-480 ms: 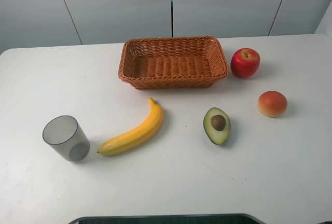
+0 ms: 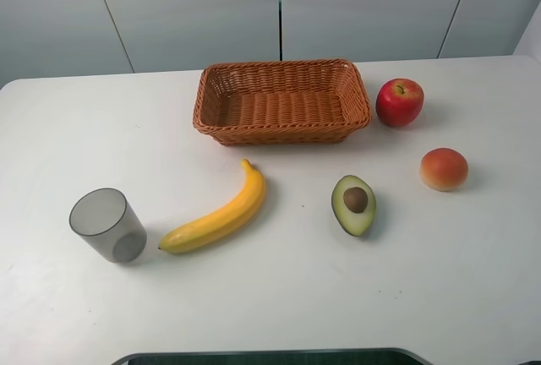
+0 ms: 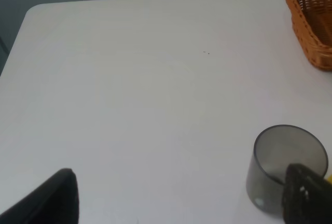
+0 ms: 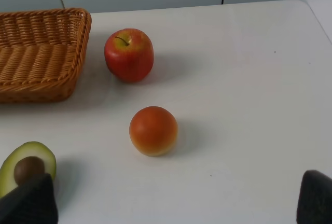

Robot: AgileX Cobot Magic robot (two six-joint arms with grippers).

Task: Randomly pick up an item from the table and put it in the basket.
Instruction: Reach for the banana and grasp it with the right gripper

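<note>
Lying on the table (image 2: 423,297) between cup (image 2: 106,226) and basket (image 2: 279,133), the banana (image 2: 215,213) is seen from the high camera, its long axis slanting from the cup toward the basket. At the left wrist, the left gripper (image 3: 181,182) is spread empty, a yellow sliver of it being glimpsed beyond the cup; this arm is judged nearer. At the right wrist, the right gripper (image 4: 176,193) is spread too, the banana unseen. No writing is found.

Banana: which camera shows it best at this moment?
The exterior high view: the banana lies whole and unobstructed on the table. The left wrist view catches only a yellow sliver past the cup; the right wrist view shows none of it.
</note>
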